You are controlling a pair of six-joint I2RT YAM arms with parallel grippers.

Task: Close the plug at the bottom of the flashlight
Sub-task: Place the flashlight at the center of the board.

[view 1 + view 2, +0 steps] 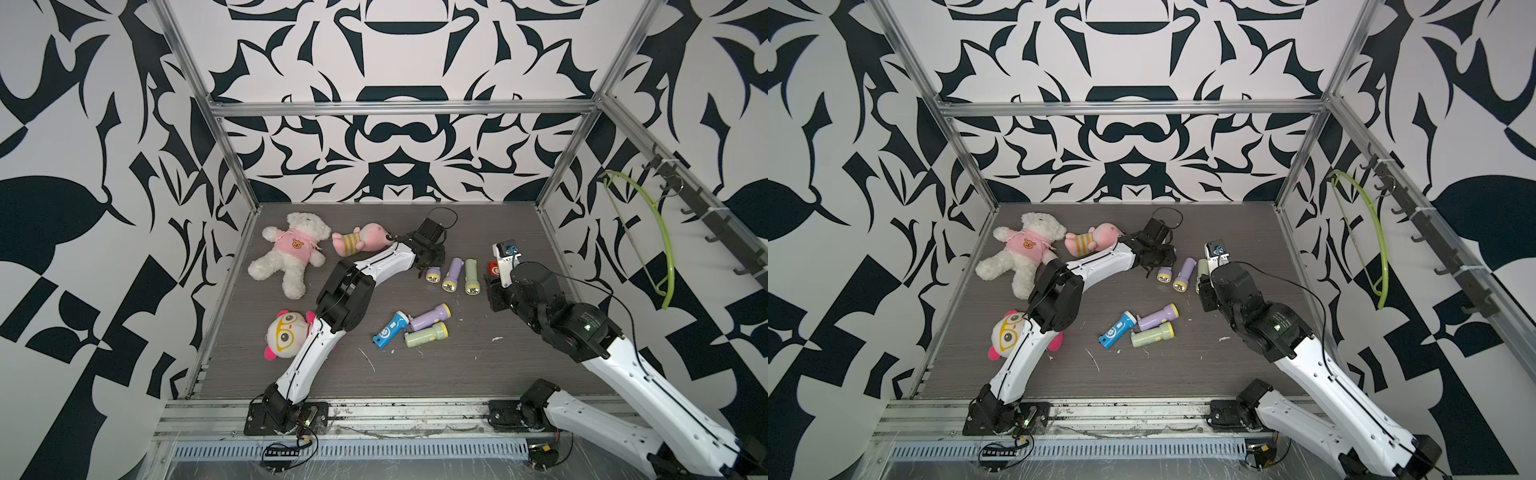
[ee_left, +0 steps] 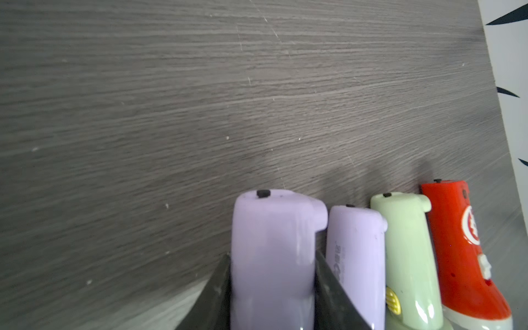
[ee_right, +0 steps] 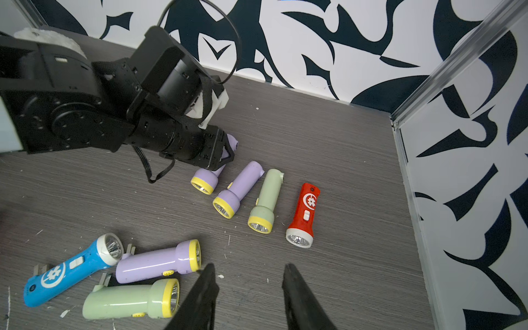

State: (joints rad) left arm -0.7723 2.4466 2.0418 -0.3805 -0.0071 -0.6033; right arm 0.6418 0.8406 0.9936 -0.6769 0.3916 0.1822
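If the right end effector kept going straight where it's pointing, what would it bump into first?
Probably the table, since the right end effector tilts down at it. Farther along lies the green flashlight in the row, though depth is unclear.

Both top views look down from high up over the front edge of the table [image 1: 415, 374] and face the back wall [image 1: 399, 158]. They sit side by side and show almost the same whole scene from far away. The left wrist camera is very low and close. It looks along the purple flashlight [image 2: 271, 257] and out over the table. The right wrist camera sits higher and looks down at the left arm [image 3: 85, 114]. Both wrist views share the row with the red flashlight [image 2: 463, 243].
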